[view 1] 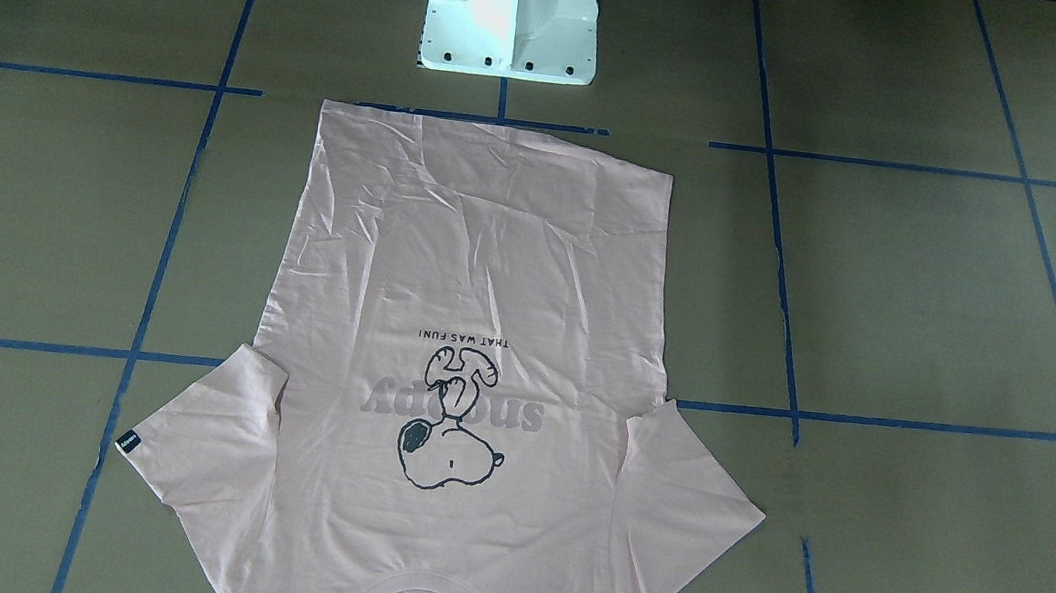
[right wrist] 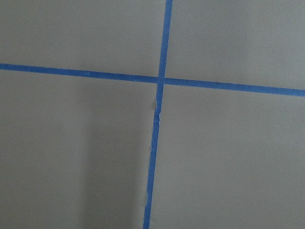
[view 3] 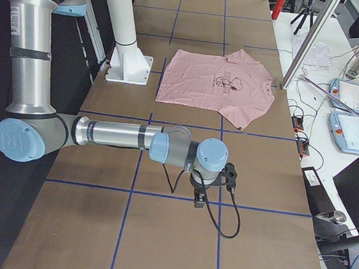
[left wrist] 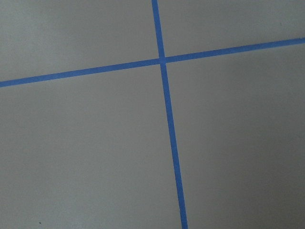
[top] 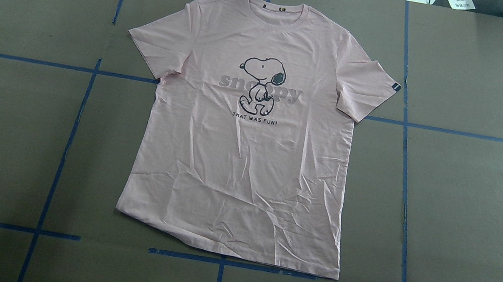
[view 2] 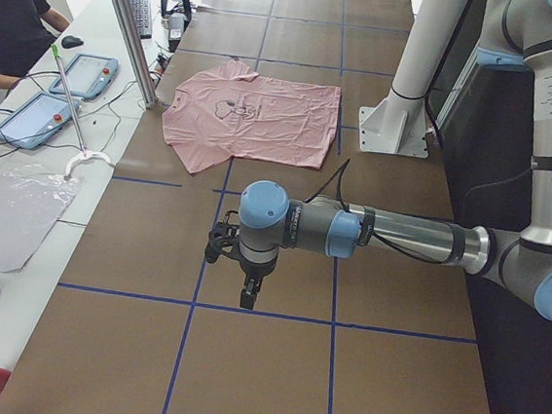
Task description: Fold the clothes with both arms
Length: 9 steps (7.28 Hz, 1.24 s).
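Note:
The pale pink T-shirt (top: 248, 161) lies flat and print side up in the middle of the table, collar at the far edge from the robot and hem toward the robot's base. It also shows in the front-facing view (view 1: 492, 262), the left side view (view 2: 264, 123) and the right side view (view 3: 214, 81). My left gripper (view 2: 247, 299) hangs over bare table well off the shirt, toward the table's left end. My right gripper (view 3: 199, 201) hangs over bare table toward the right end. I cannot tell whether either is open or shut. Both wrist views show only table and tape.
The brown table is marked with a grid of blue tape (top: 74, 132). The white pedestal base (view 1: 511, 22) stands just behind the shirt's hem. An aluminium post (view 2: 127, 26), tablets (view 2: 32, 117) and a seated operator (view 2: 11, 15) are along the far side.

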### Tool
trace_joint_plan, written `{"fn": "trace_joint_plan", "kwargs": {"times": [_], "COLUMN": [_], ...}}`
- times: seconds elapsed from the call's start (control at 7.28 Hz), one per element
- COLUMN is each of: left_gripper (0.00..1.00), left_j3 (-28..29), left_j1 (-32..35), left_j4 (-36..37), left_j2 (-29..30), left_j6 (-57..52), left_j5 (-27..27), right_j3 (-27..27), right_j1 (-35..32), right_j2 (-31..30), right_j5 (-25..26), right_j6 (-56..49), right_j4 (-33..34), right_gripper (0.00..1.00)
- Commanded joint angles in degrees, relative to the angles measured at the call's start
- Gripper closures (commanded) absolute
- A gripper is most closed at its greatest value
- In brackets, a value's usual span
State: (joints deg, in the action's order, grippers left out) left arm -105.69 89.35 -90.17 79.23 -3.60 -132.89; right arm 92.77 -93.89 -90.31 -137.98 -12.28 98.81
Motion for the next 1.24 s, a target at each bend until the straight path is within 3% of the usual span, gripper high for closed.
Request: {"fn": "trace_joint_plan", "kwargs": {"times": [0.0, 0.27, 0.41, 0.69, 0.82, 1.1], "left_gripper": [0.00, 0.00, 0.00, 0.00, 0.00, 0.00], "left_j3": [0.6, 0.0, 0.6, 3.1, 5.6, 10.0], "left_j1": [0.1, 0.0, -0.1, -0.4, -3.8, -7.1], "left_j4": [0.2, 0.0, -1.0, -4.5, -12.8, -17.9], "left_j2": [-0.1, 0.7, 4.7, 14.0, 14.9, 17.8], "left_j6": [0.0, 0.1, 0.1, 0.2, 0.9, 2.5], "left_j5": [-0.3, -0.3, -0.3, -2.0, -4.3, -4.7], "right_j3": [0.9, 2.7, 2.7, 1.7, -0.1, -9.4], "right_j1": [-0.1, 0.1, 0.9, 5.8, 9.6, 18.1], "right_j2": [0.2, 1.2, 1.9, 7.3, 9.6, 18.6], "right_j5": [0.2, 0.0, -1.7, -2.0, -2.3, -2.0], "right_j6": [0.6, 4.8, 4.7, 5.2, 11.7, 27.1], "right_j4": [0.0, -0.1, -0.2, -9.2, -12.2, -23.4], "right_gripper": [0.00, 0.00, 0.00, 0.00, 0.00, 0.00]}}
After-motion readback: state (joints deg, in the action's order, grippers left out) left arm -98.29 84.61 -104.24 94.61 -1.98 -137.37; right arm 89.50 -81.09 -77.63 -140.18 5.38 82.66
